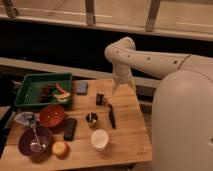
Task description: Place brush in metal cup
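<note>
While the end effector [123,89] hangs open beyond, brush [111,114] lies beside metal cup [91,119] and white cup [99,139].

Wooden table [128,144], dark wall [47,46] behind

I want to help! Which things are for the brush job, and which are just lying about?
For the job: brush, metal cup, gripper above the far edge of the table.
Lying about: white cup, red bowl, purple bowl, green tray, black slab.

High cam facing table [127,135]; end effector [123,89] mid-frame.
</note>
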Controlling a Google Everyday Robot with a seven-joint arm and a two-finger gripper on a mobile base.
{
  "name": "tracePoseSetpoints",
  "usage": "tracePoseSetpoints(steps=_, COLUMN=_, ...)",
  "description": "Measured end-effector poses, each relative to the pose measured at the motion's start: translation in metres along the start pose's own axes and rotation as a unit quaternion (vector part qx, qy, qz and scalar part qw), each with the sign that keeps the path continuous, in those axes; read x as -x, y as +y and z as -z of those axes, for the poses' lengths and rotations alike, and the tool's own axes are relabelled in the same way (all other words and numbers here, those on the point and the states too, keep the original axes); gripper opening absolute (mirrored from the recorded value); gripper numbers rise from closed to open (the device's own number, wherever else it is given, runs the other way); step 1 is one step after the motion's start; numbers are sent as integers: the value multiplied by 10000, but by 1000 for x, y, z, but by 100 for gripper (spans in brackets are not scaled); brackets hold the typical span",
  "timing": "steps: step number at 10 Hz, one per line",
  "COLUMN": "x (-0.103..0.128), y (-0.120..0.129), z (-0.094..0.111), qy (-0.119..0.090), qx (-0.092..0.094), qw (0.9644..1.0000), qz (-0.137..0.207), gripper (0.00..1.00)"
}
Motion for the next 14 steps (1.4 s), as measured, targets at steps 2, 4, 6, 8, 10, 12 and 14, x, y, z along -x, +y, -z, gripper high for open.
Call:
tracePoseSetpoints(steps=2, x=0, y=0, z=0, qy=0, qx=0, qw=10000, qz=0, gripper=74)
tracePoseSetpoints(steps=4, x=0, y=0, z=0, qy=0, qx=0, qw=10000, qz=0, gripper=74)
tracePoseSetpoints(steps=6, x=0, y=0, z=0, qy=0, qx=0, qw=10000, qz=0, gripper=74)
tracePoseSetpoints(steps=8, x=0, y=0, z=0, qy=0, qx=0, qw=10000, qz=0, gripper=74)
tracePoseSetpoints(steps=10, x=0, y=0, z=0, qy=0, qx=0, qw=10000, qz=0, gripper=74)
tracePoseSetpoints(steps=12, x=0, y=0, z=1, qy=-8, qx=-10, qw=10000, qz=7, gripper=74)
tracePoseSetpoints(steps=14, x=2, y=2, z=5, qy=-163, qx=57, qw=9998, qz=83, gripper=74)
